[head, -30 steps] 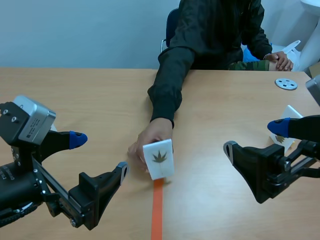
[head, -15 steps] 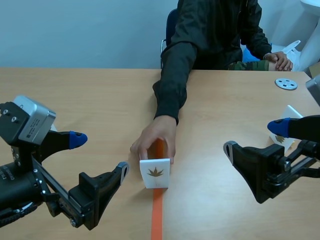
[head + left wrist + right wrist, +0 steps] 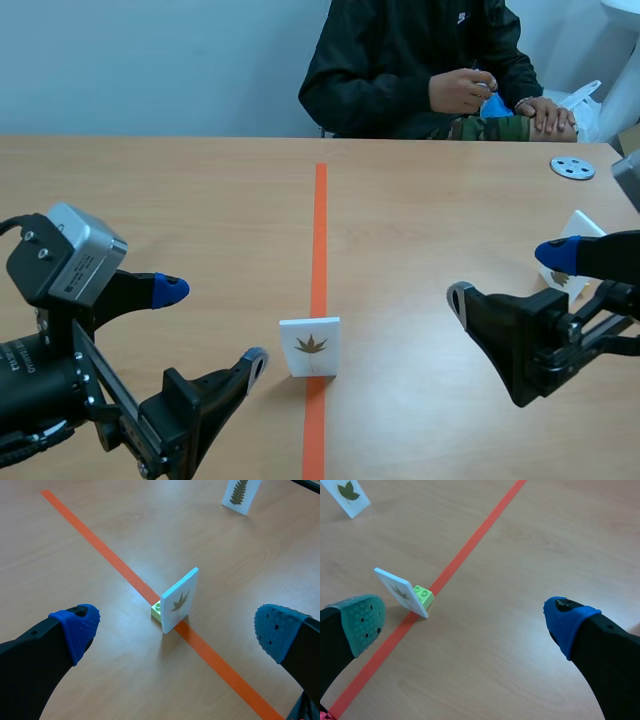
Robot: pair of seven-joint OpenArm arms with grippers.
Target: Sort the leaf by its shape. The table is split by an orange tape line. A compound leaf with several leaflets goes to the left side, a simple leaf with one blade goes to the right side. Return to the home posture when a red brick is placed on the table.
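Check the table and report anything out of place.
Only the leaf card stands out: it sits upright right on the orange tape line, propped by a small green brick behind it, so it lies on neither side yet. Nothing looks spilled or damaged.

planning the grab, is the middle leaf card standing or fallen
Standing: the leaf card is upright on the tape, backed by a green brick.
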